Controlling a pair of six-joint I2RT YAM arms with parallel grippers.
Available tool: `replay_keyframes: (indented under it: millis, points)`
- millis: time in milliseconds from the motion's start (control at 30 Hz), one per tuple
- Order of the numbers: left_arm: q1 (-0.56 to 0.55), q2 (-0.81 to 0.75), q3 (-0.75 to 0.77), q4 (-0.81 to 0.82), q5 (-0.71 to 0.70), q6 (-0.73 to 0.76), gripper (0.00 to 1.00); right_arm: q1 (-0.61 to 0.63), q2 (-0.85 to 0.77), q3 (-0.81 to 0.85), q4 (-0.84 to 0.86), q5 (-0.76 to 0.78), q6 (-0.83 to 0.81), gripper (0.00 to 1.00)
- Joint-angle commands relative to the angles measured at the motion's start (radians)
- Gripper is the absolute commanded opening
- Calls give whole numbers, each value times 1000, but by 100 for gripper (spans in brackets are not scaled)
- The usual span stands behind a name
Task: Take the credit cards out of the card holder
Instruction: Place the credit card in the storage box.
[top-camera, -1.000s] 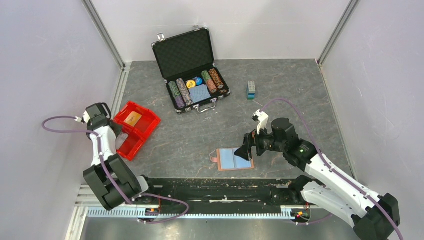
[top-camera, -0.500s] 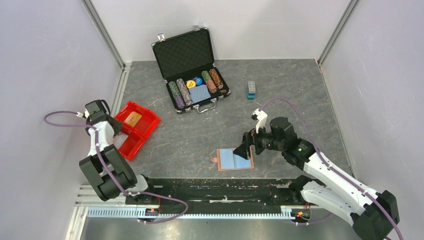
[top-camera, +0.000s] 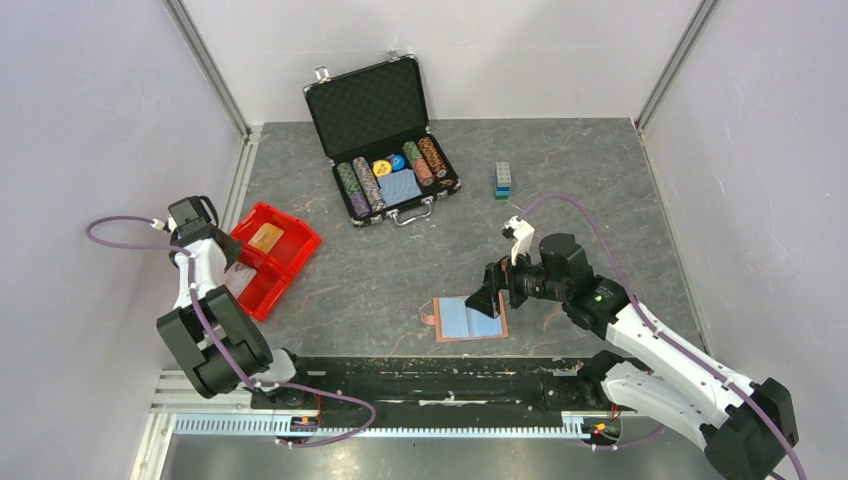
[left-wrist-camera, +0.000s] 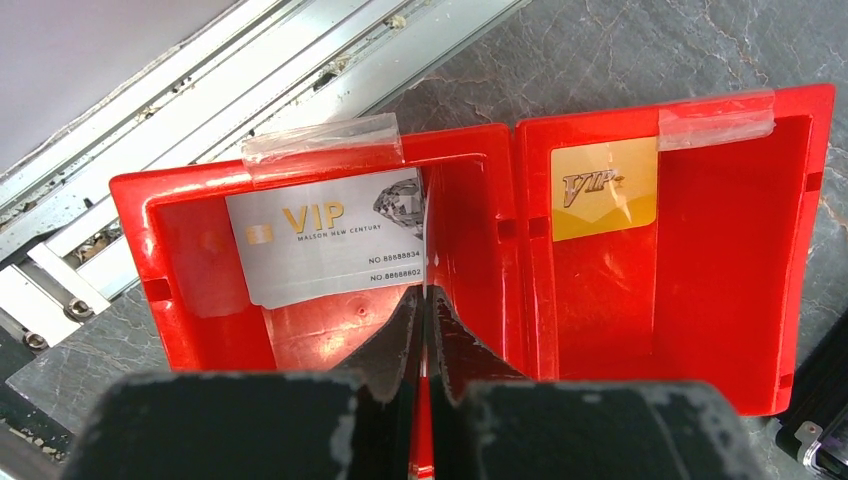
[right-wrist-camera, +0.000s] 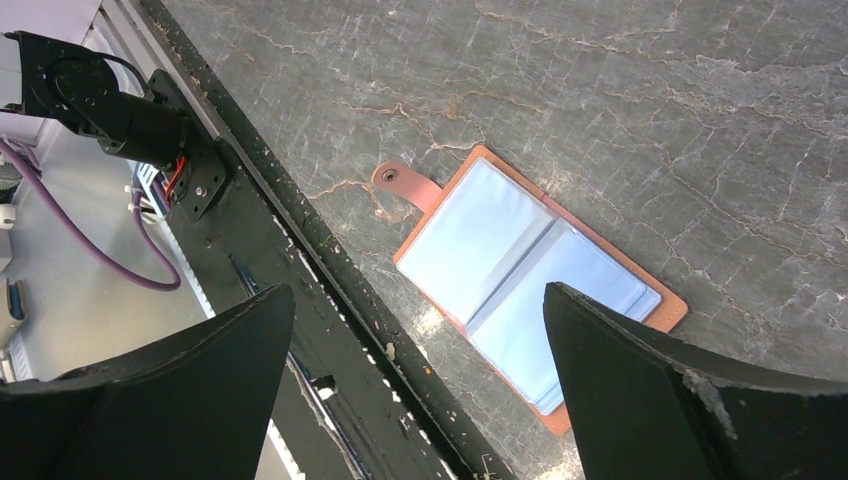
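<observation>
Now L gripper (left-wrist-camera: 424, 300) pinched shut on a thin card, over red bin (left-wrist-camera: 740, 250) w/ three credit cards (left-wrist-camera: 320, 240) inside; card holder (right-wrist-camera: 530, 285) lies open on table (right-wrist-camera: 700, 100) under R gripper (right-wrist-camera: 418, 295), jaws wide. Risk: jaws shove whole holder, freeing no card

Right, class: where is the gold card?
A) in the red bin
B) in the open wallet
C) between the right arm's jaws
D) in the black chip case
A: the gold card lies in one compartment of the red bin, the silver cards in the other.
</observation>
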Motion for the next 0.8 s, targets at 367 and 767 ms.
replay_keyframes:
  millis: [367,767]
  points:
    - [5,25,69,-72,-112,82,11,-5,-12,-4,33,-16,-8,98]
    - [5,34,118,-138,-205,80,28,-6,-41,-4,2,4,-22,98]
